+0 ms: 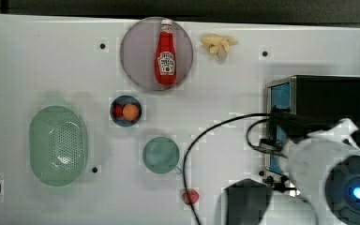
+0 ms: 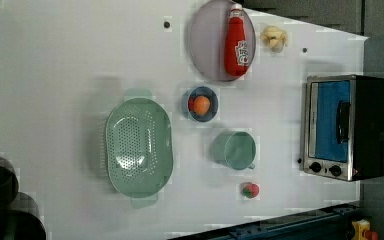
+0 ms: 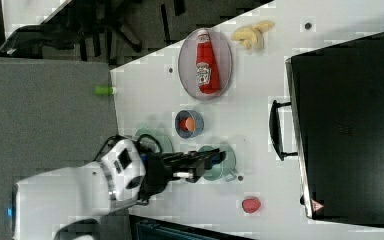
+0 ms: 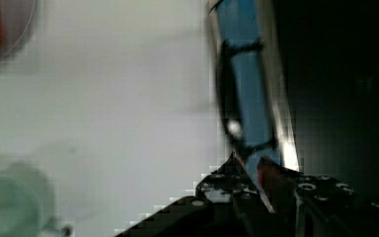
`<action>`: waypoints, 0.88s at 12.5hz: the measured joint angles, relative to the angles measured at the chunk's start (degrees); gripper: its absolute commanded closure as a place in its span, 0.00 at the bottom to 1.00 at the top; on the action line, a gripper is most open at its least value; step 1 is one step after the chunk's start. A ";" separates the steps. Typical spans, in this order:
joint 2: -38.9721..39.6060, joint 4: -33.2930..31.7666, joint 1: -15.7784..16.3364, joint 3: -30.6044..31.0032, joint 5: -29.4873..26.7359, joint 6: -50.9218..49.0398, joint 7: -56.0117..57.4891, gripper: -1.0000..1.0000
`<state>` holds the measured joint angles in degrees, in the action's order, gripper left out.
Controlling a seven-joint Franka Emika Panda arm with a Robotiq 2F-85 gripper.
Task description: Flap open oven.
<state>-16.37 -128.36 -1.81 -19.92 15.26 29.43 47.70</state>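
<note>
Robot manipulation lab with a mock kitchen setup. A white table (image 1: 37,61) with dark bolt holes carries kitchen props: toaster oven (image 2: 345,127), ketchup bottle (image 1: 166,54) lying on a round plate (image 1: 138,56), green colander (image 2: 139,146), green mug (image 1: 161,154), small bowl (image 1: 125,111) of toy fruit. Grey floor (image 3: 45,110) beside the table; white robot arm (image 3: 75,192) with trailing black cable (image 1: 206,136).

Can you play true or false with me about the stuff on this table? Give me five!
1. The ketchup bottle lies on a round plate. True.
2. The oven door hangs wide open. False: it is shut, its handle against the blue glass.
3. The green colander is full of fruit. False: nothing lies in it.
4. A small blue bowl holds an orange ball. True.
5. The green cup sits on top of the oven. False: it stands on the table.
</note>
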 measured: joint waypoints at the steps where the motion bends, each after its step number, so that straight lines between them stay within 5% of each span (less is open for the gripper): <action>1: 1.16 -0.11 -0.33 -1.59 0.15 2.94 2.01 0.82; 11: 21.33 -1.57 -0.66 -3.97 -0.11 15.89 8.31 0.82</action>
<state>4.96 -129.92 -2.47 -23.89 15.15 45.32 56.01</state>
